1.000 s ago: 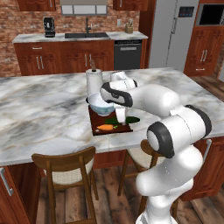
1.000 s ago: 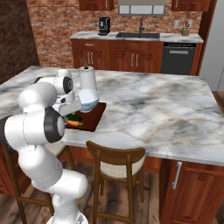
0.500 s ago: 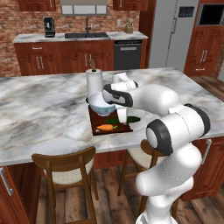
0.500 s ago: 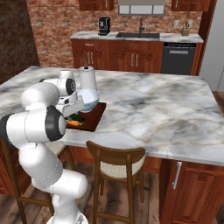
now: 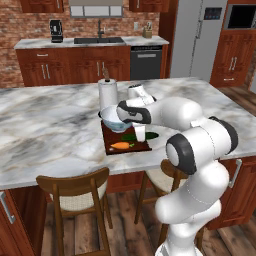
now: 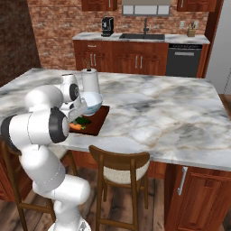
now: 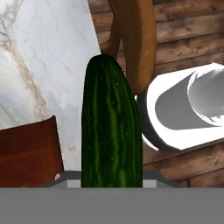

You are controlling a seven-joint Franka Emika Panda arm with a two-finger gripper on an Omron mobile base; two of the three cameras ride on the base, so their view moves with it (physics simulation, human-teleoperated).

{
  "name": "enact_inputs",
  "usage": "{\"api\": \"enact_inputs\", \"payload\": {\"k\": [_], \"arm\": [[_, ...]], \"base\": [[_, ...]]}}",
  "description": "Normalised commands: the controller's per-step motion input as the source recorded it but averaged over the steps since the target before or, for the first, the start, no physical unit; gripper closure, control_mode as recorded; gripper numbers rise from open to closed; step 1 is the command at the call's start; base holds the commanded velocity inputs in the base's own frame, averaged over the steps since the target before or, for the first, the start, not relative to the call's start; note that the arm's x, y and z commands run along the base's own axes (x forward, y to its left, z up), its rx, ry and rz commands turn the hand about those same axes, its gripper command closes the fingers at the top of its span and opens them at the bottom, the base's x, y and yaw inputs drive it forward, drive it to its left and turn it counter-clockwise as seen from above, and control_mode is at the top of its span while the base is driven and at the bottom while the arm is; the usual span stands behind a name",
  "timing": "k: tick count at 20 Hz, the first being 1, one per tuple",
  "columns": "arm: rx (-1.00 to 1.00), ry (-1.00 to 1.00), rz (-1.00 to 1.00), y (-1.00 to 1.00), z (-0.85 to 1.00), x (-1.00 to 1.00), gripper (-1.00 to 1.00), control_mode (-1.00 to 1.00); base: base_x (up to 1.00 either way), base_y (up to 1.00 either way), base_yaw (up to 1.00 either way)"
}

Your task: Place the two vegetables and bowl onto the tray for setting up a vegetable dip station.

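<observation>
our arm has swung the jaws in a little over the tray point(image 5: 111, 139). they grip the cucumber point(image 7: 110, 131) just above it, ready to lay it beside the carrot point(image 5: 121, 146) and bowl point(image 5: 114, 119).

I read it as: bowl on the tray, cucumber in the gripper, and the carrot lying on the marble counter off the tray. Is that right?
Not quite. The carrot lies on the tray, near its front end, as the left base view shows. The rest holds: the bowl sits at the tray's far end and the gripper is closed on the cucumber.
</observation>
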Motion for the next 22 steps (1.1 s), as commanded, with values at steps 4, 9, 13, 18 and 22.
{"api": "enact_inputs", "payload": {"k": [4, 9, 13, 18, 22], "arm": [[0.03, -0.07, 0.07, 0.00, -0.17, 0.18, 1.00, -1.00], [0.07, 0.00, 0.03, 0.00, -0.15, 0.23, 1.00, -1.00], [0.08, 0.00, 0.01, 0.00, -0.16, 0.24, 1.00, -1.00], [0.04, 0.00, 0.01, 0.00, -0.13, 0.22, 1.00, -1.00], [0.00, 0.00, 0.00, 0.00, -0.07, 0.23, 1.00, -1.00]], "base": [[0.00, 0.00, 0.00], [0.00, 0.00, 0.00], [0.00, 0.00, 0.00], [0.00, 0.00, 0.00], [0.00, 0.00, 0.00]]}}
